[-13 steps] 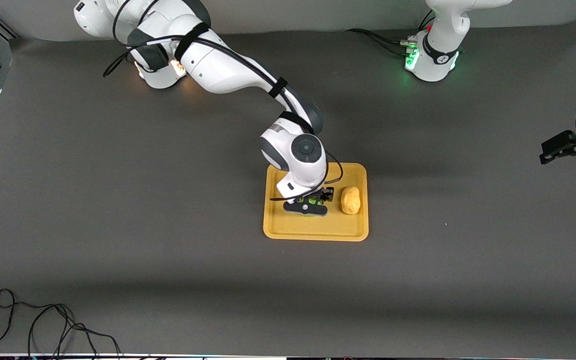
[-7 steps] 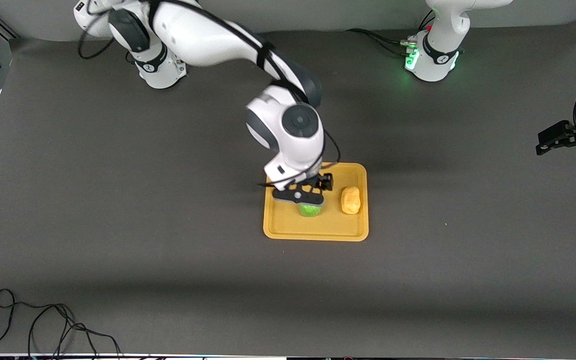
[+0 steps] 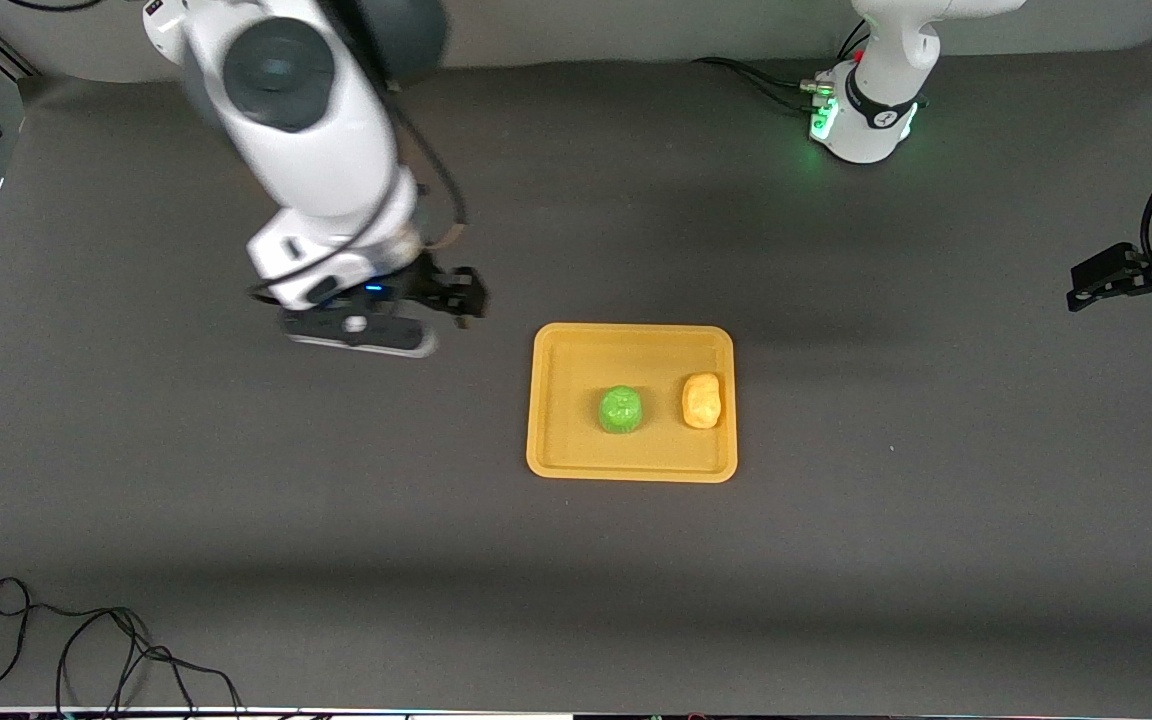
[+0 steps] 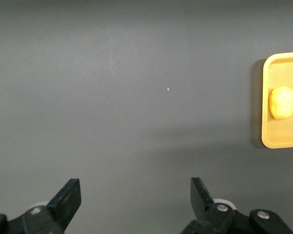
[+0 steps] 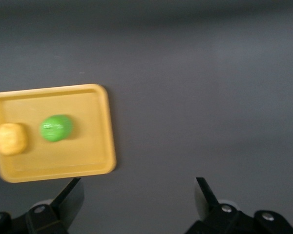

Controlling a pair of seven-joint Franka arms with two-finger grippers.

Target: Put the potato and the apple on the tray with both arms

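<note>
The tray (image 3: 633,468) sits about mid-bench, and both pieces are already in it: the apple (image 3: 621,410) near its middle, the potato (image 3: 702,400) just beside it toward the left arm's end of the tray, the two apart. To my eye the job looks done.

The right tool (image 3: 376,325) hangs empty, fingers spread, over bare bench off the tray's right-arm end. The left tool (image 3: 1131,280) waits well off the tray's other end, also released and holding nothing.

What could still spoil it? The apple is round and the tray's rim is low, so a knock to the tray might send it rolling out. Any sweep of the right arm passing low over the tray could clip it too. The potato looks lumpier and likelier to stay put.

The bench (image 3: 836,600) is a dark grey matte sheet. A loose black cable (image 3: 86,650) is coiled at the bench corner nearest the camera, far from the tray.
</note>
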